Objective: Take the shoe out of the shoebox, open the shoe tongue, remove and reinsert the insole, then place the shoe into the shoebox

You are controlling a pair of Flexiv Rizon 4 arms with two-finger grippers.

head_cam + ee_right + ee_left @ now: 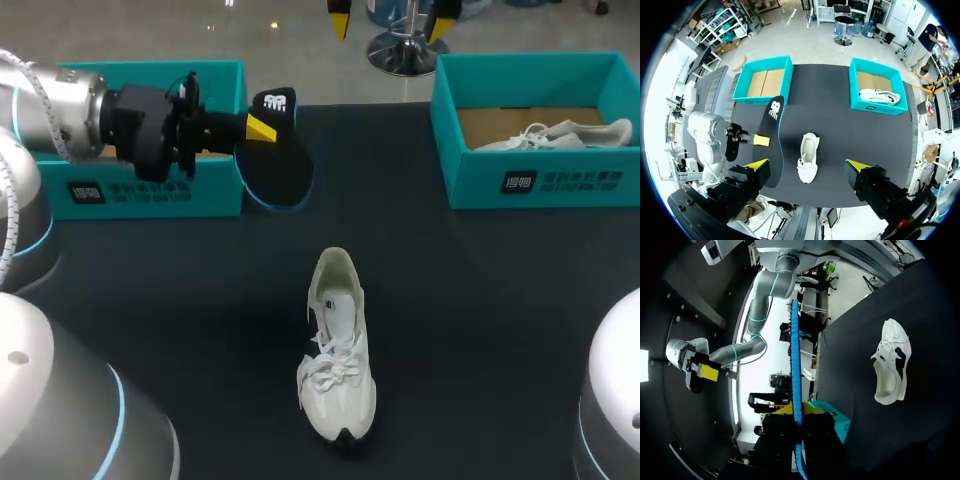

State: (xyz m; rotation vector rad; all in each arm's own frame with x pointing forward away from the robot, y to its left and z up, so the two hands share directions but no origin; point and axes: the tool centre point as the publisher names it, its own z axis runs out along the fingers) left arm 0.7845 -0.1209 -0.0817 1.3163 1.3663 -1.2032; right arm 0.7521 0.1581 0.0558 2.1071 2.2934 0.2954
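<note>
– looking for the shoe (337, 350)?
– lower middle of the frame, flat on the table (480, 300), heel toward the top, toe toward the bottom edge, laces loose, mouth gaping. lying outside both boxes, probably so as to take the insole back.
– and the insole (278, 165)?
– upper left of centre, held clear of the table and well apart from the shoe. pinched by its edge in the left gripper (262, 128), fingers pressed on it from both sides. seen edge-on in the left wrist view, clamped between the yellow tips. held out like that, most likely, to complete the removal ahead of reinsertion.
– right gripper (807, 163)?
– spread wide, holding nothing, high above the table. looks parked out of the way.
– boxes?
– left box (150, 195) at the upper left, just behind the insole. right box (540, 180) at the upper right, with a second shoe (560, 135) lying inside.
– anything hidden or unclear?
– plenty. much of the left box's inside blocked by the arm. too small to tell what remains within the shoe's mouth. only a white shell of the right arm at the lower right corner, cut off. yellow tips clipped by the top edge too; likely the right gripper's, not certain.
</note>
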